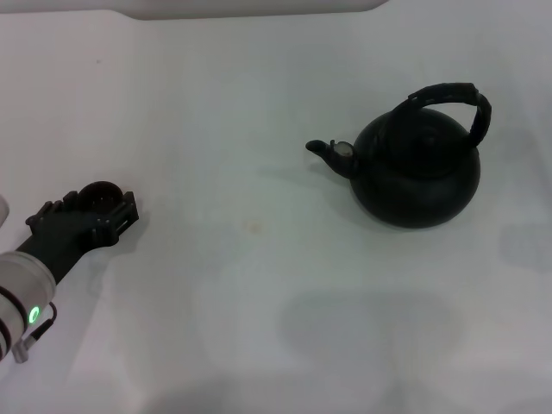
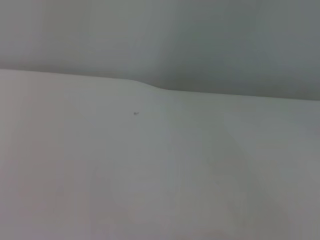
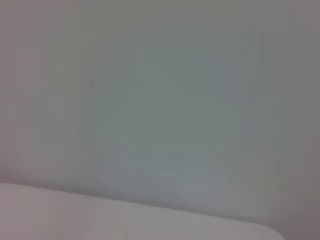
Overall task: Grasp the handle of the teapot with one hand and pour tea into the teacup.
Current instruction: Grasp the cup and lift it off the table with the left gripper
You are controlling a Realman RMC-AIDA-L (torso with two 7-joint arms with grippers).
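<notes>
1. Left gripper (image 1: 102,204): low on the table's left side in the head view, arm coming in from the lower-left corner with a green LED (image 1: 34,314) lit on the wrist.
2. Its black fingers sit on either side of the teacup (image 1: 103,195). The small dark round cup shows between them at the tip. Can't tell if the fingers actually press on it or just bracket it, so claw state: cannot tell.
3. The cup looks upright, rim up. Can't tell whether it rests on the table or is slightly lifted.
4. Right gripper: not in any view. The right wrist camera shows only a pale blank surface and a white edge.
5. Left wrist camera: only the white table (image 2: 150,175) surface and its far edge against a grey background. No fingers or cup in it.
6. Teapot (image 1: 417,166): on the right side of the table, well apart from the cup and the left gripper. Upright, squat black body.
7. Spout (image 1: 326,151) points towards the robot's left, i.e. towards the cup's side of the table.
8. Handle (image 1: 451,99): black arched hoop standing up over the top of the pot, leaning towards the far right. Nothing is gripping it.
</notes>
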